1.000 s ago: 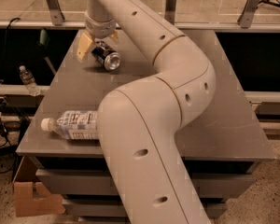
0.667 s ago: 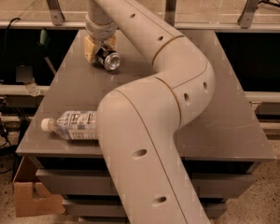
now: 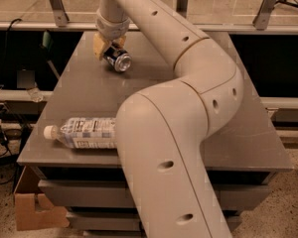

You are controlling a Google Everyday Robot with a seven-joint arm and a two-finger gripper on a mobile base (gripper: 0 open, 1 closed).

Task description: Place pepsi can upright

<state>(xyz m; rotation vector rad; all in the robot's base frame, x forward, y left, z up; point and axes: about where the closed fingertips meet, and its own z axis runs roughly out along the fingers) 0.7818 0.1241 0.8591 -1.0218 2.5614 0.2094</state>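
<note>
We've got our gripper (image 3: 108,49) at the counter's (image 3: 248,133) far left corner, clamped on the pepsi can (image 3: 120,62), which is tipped over, silver end facing us.

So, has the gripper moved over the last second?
Yes. The gripper, at the far left of the table, has edged right, away from the left table edge, and closed on the lying pepsi can.

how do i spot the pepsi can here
On the grey table, look at the far left corner, where the gripper hangs. The pepsi can is tilted right at it, silver end facing the camera. It is small dark metal; the bottle near the front is clear plastic.
</note>
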